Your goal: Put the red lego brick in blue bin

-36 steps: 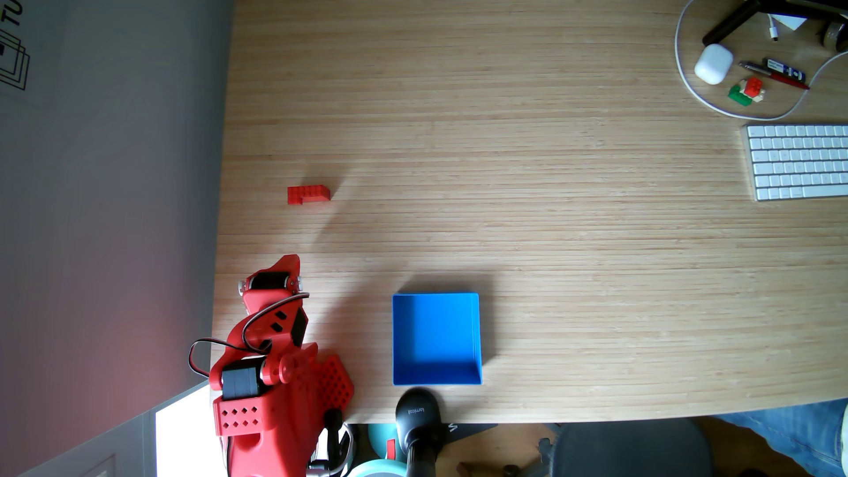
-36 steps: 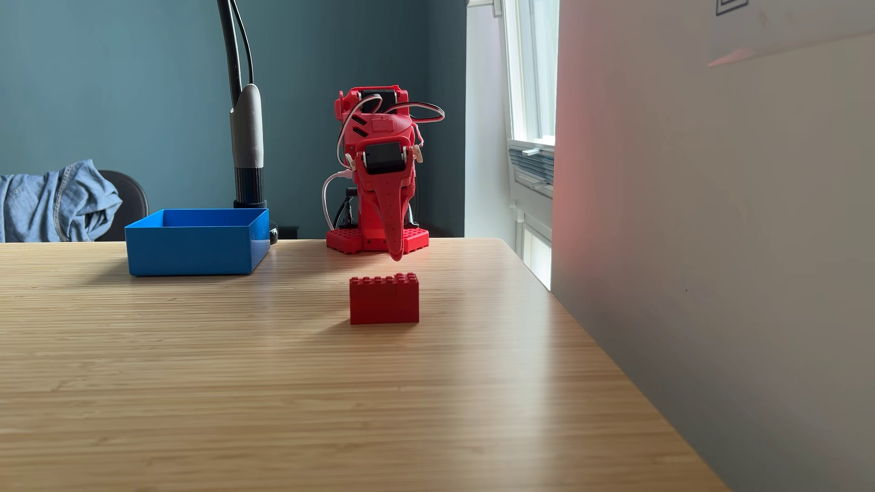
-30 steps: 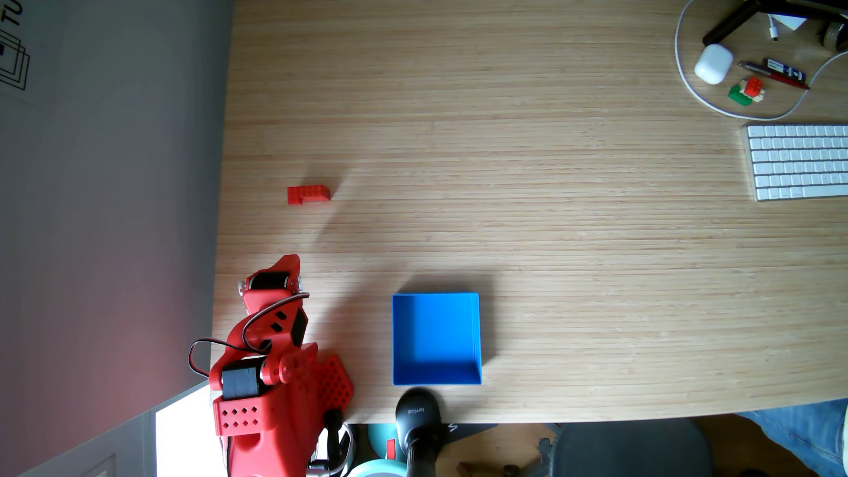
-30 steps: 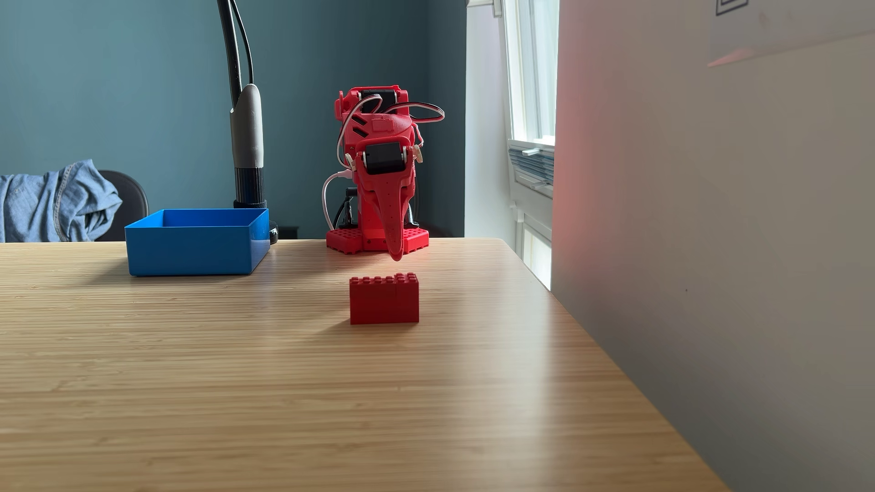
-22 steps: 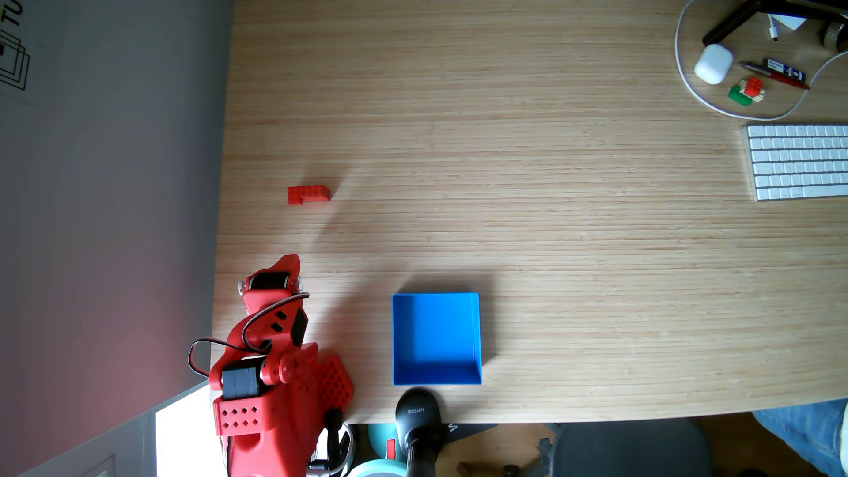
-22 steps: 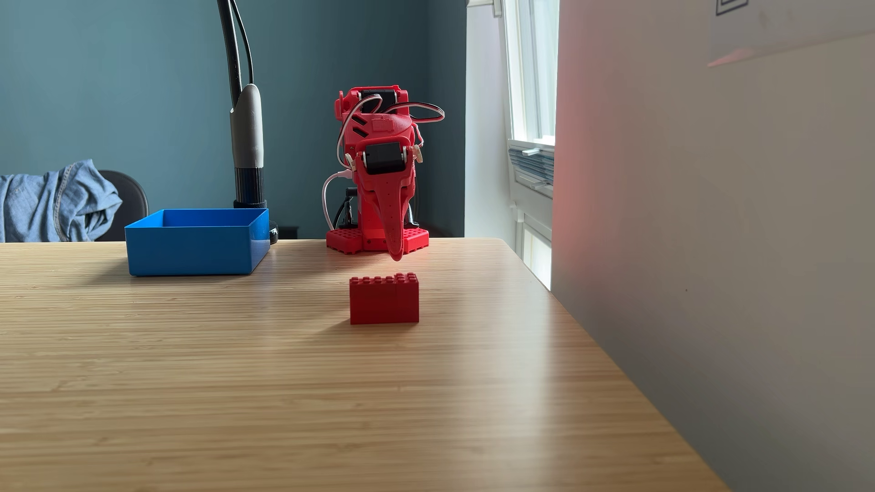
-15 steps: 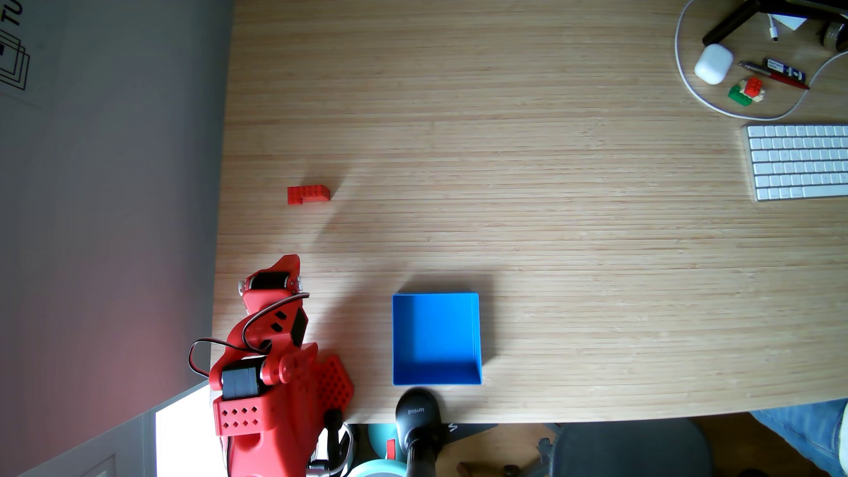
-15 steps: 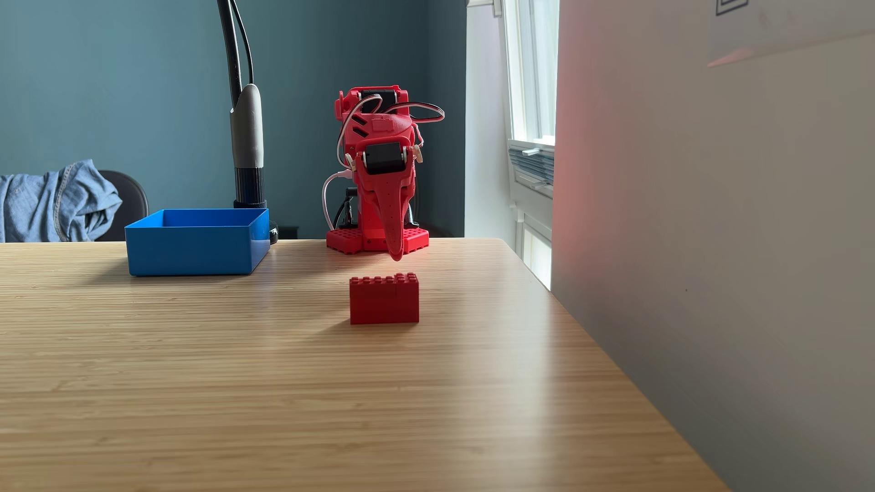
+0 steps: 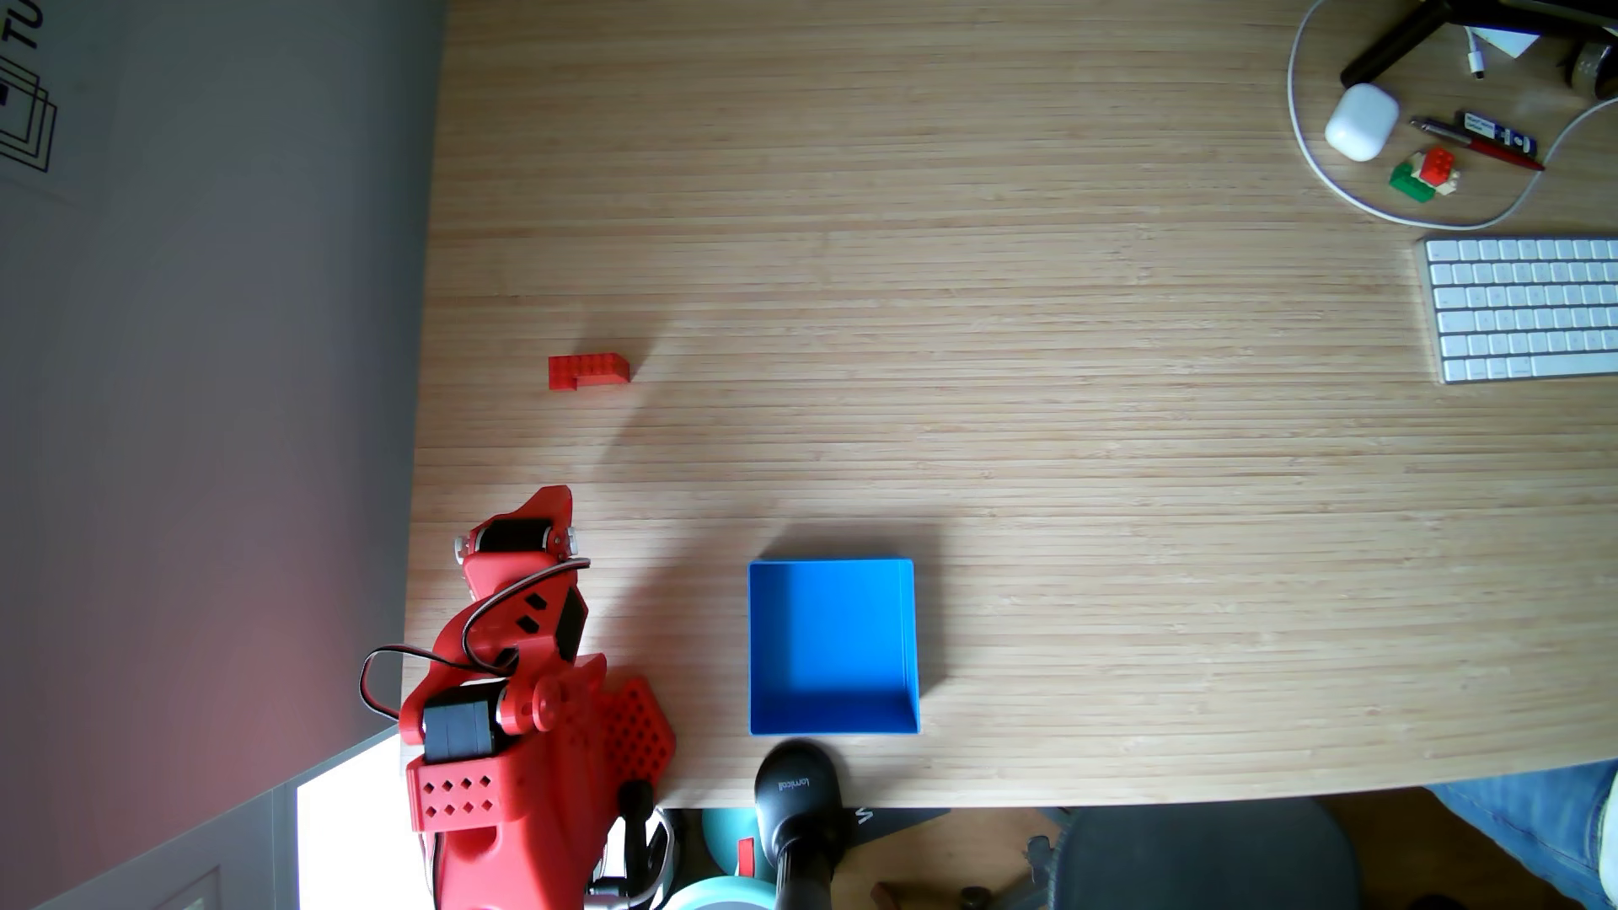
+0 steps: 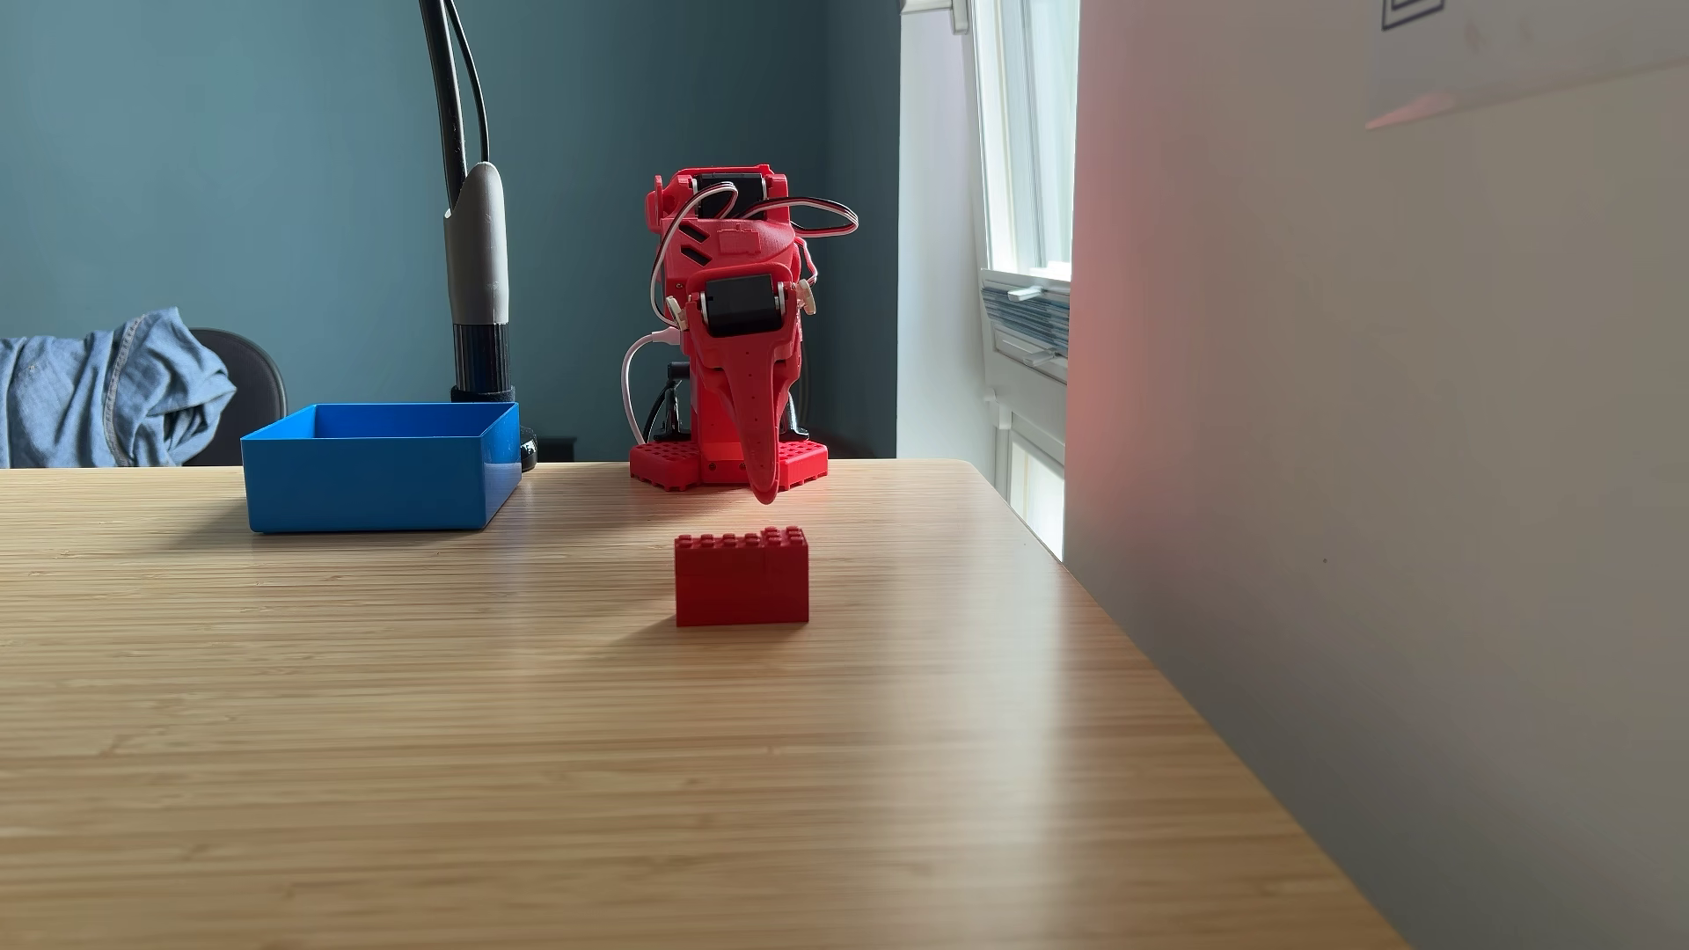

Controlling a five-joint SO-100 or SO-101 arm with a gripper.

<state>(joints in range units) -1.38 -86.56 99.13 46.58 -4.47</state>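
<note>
In the low fixed view, nearest the camera, the red lego brick [image 10: 741,577] stands on the wooden table [image 10: 548,776], studs up, untouched. Behind it the gripper [image 10: 766,493] hangs tip-down just above the tabletop, its jaws pressed together and holding nothing. Farther back to the left sits the blue bin [image 10: 379,480], well apart from the brick [image 9: 588,371] and near the arm's base.
</note>
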